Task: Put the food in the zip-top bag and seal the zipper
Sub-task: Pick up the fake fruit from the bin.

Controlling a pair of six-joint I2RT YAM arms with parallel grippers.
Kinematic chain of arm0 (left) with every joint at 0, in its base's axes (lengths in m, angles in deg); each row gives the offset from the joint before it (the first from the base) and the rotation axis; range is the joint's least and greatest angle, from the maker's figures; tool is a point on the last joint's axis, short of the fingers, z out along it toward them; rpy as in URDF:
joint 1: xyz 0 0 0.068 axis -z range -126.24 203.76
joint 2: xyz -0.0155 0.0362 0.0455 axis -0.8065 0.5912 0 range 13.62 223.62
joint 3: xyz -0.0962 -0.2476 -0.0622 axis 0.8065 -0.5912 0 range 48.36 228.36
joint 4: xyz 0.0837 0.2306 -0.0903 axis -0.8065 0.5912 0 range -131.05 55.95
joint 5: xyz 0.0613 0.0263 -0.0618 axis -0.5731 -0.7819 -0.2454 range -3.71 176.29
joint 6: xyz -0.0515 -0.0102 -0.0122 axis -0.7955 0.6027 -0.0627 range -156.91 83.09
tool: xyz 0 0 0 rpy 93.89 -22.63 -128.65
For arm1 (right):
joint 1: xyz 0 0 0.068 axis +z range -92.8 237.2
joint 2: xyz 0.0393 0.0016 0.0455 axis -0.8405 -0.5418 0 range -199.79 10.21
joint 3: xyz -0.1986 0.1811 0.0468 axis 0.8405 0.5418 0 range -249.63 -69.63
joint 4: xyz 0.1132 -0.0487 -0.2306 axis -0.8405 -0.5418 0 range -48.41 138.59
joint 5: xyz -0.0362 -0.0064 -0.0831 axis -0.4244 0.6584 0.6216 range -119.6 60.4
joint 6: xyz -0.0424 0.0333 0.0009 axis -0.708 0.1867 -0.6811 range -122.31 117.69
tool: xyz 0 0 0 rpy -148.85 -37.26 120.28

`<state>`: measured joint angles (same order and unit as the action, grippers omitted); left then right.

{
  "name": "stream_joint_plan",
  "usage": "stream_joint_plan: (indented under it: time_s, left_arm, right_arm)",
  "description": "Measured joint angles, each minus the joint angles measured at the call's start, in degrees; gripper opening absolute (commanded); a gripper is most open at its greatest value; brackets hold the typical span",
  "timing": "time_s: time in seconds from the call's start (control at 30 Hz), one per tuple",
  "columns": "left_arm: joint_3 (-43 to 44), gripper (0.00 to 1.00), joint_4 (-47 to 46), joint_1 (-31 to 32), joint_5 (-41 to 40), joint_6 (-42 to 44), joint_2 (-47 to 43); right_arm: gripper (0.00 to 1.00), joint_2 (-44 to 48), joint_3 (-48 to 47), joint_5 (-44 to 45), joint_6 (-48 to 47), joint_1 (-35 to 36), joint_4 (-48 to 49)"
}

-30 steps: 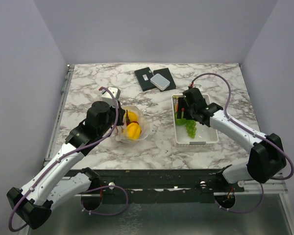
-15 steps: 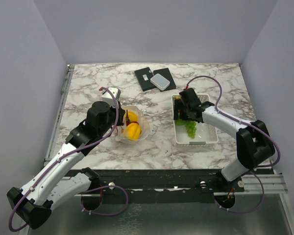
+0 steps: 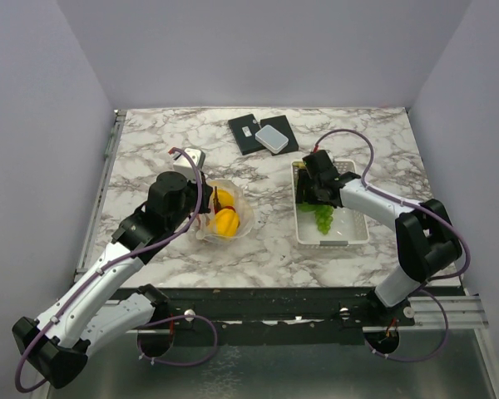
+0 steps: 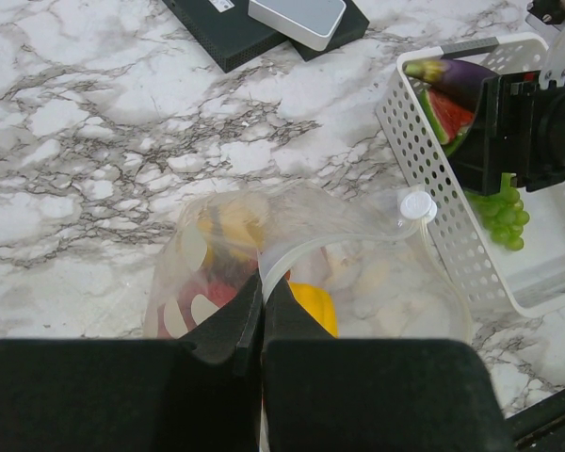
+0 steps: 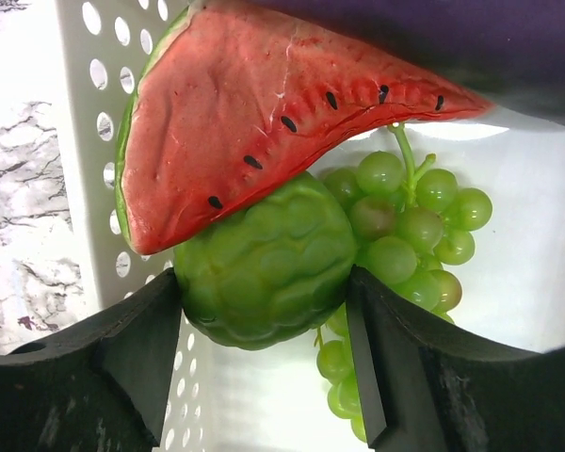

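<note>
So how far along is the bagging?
Done: yellow fruit sits in the bag. In hand: left gripper pinches the bag's rim; right gripper grips a green fruit in the basket. To do: watermelon slice, grapes, eggplant, then sealing the open zipper.

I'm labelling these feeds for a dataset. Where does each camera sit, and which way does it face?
Top external: above and behind the bases, looking down on the table; the left arm and right arm both show.
Left wrist: on the left arm, looking down past its shut fingers, which pinch the zip-top bag.
Right wrist: on the right arm, above the basket, facing a bumpy green fruit between its own fingers, under the watermelon slice.
Shared: top external and left wrist both show bag and basket.
</note>
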<state>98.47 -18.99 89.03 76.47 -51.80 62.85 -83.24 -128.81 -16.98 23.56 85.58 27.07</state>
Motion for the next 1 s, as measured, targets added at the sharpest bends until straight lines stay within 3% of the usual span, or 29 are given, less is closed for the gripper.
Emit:
stream_joint_plan:
  time_s: [0.2,0.77,1.0]
  left_arm:
    - [0.0,0.0,-0.11,0.0,0.0,0.0,0.2]
    - [0.0,0.0,-0.17,0.0,0.0,0.0,1.01]
    - [0.0,0.0,-0.17,0.0,0.0,0.0,1.25]
  right_arm:
    - [0.38,1.07,0.17,0.42,-0.44,0.0,-0.7]
    - [0.31,21.07,0.09,-4.31,-1.46,0.39,-5.29]
    - [0.31,26.08,-3.13,-9.35,-2.32,6.27,-5.62]
